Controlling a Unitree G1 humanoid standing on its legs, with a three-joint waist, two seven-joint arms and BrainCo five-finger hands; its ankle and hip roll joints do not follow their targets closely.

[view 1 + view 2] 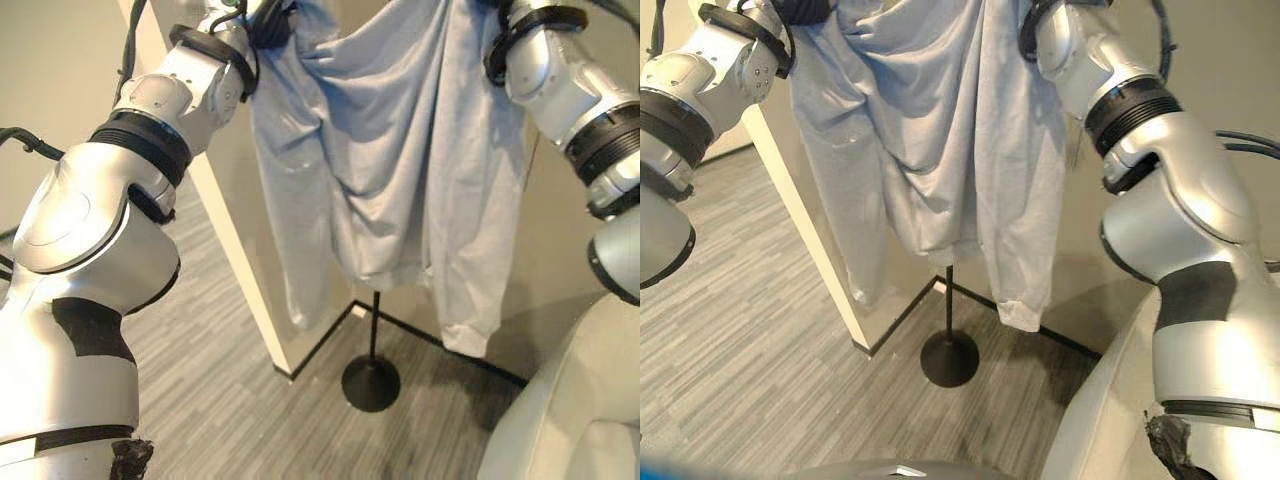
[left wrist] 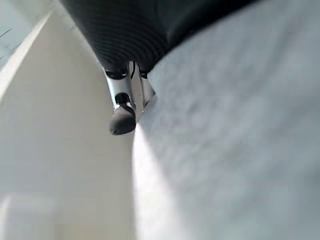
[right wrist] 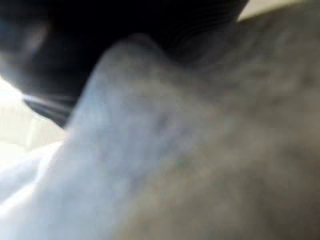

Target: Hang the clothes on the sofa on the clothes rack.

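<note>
Light grey-blue cotton sweatshirt (image 1: 400, 150) held up high by both raised arms above black round-based rack pole (image 1: 372, 340), to drape it on; left hand (image 2: 122, 107) fingers against cloth, clench unclear; right hand's fingers hidden.

Even indoor light in both eye views; the right wrist view is dark and blurred.

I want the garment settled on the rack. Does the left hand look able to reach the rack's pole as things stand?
Probably not right away: the left hand is raised against the grey garment, which hangs in front of the upper part of the rack's pole. Its bare lower part stands far below, near the round base.
</note>
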